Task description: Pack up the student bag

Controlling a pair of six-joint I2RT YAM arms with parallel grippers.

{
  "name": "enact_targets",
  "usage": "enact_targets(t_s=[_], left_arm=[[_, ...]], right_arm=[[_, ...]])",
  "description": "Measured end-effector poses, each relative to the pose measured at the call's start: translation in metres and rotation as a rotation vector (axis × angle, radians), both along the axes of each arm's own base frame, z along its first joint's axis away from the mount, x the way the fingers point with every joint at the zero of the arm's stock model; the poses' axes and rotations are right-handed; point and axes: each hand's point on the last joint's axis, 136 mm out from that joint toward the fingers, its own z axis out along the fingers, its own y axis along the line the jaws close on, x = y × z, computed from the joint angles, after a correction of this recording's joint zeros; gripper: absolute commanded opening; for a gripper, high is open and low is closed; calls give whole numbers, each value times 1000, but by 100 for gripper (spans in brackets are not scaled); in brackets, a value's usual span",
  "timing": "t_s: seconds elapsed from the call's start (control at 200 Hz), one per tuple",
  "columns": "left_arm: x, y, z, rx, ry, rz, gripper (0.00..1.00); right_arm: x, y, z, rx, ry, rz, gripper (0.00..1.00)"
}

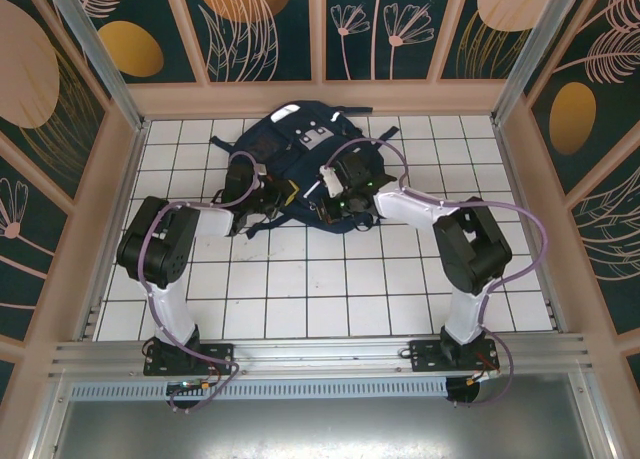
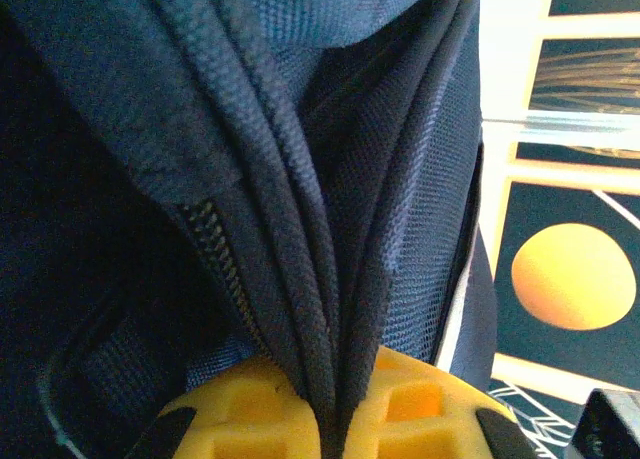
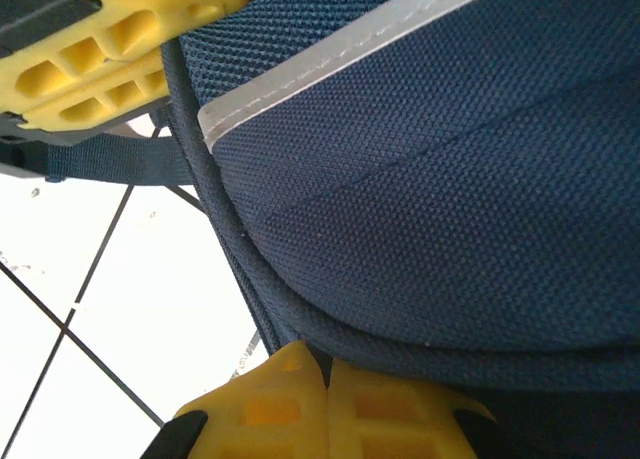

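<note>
Top external view: we see the student bag (image 1: pixel 300 144), a navy backpack with grey patches, lying on the white tiled table (image 1: pixel 320 279) at its far middle, close to the back wall. Both arms reach in from the near edge and meet over the bag's near side. The left gripper (image 1: pixel 280 191) is on the bag's left part and the right gripper (image 1: pixel 325 179) on its right part.

Left wrist view: we look closely at dark blue woven fabric (image 2: pixel 150 99). Several corded folds run downward and are pinched between the two yellow fingers (image 2: pixel 240 414) of the left gripper (image 2: pixel 330 419), which are closed tightly on them. A zipper (image 2: pixel 215 244) runs diagonally just left of the folds.

Right wrist view: the bag (image 3: pixel 450 179) bulges across the right, with a white reflective stripe (image 3: pixel 350 44) near the top. Its corded edge runs down across the tips of the right gripper's yellow fingers (image 3: pixel 270 414), which are pressed together with nothing between them. A dark strap (image 3: pixel 110 159) lies over the tiles at left. A yellow ribbed piece (image 3: pixel 140 29) sits in the upper left corner; it belongs to the left gripper.
</note>
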Motion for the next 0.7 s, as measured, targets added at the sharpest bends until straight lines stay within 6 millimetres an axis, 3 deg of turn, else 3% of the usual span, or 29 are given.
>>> enact_targets(t_s=[0.365, 0.47, 0.576, 0.701], left_arm=[[-1, -2, 3, 20, -17, -62, 0], [-2, 1, 1, 12, -16, -56, 0], [-4, 15, -8, 21, 10, -29, 0], [-3, 19, -5, 20, 5, -18, 0]], right_arm=[[0, -5, 12, 26, -16, 27, 0], [-2, -1, 15, 59, 13, 33, 35], [7, -1, 15, 57, 13, 12, 40], [16, 4, 14, 49, 8, 8, 41]])
